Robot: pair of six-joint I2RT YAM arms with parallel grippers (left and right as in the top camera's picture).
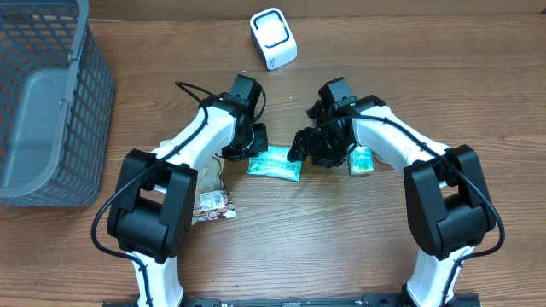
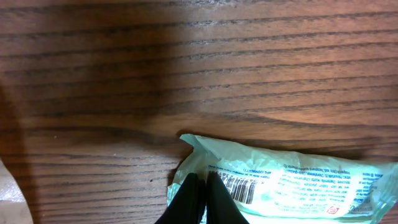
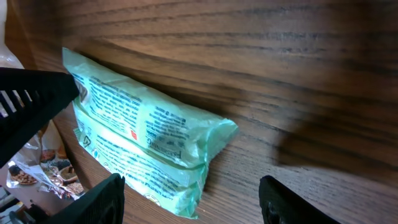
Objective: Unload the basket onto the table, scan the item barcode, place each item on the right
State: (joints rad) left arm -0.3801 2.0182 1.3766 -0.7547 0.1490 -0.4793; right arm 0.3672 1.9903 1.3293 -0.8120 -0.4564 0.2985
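The item, a pale green plastic packet (image 1: 275, 164), lies flat on the wood table between my two grippers. My left gripper (image 1: 256, 150) is shut, and its black fingertips (image 2: 194, 186) rest on the packet's (image 2: 298, 180) left end, right beside the printed barcode (image 2: 241, 188), which faces up. My right gripper (image 1: 305, 152) stands open at the packet's right end. In the right wrist view the packet's (image 3: 143, 130) sealed end reaches into the gap of the right gripper (image 3: 193, 200), touching neither finger. A white scanner (image 1: 273, 38) stands at the table's far edge.
A grey mesh basket (image 1: 51, 102) fills the far left. A small green box (image 1: 361, 160) lies just right of my right gripper. A clear snack bag (image 1: 213, 205) sits near the left arm's base.
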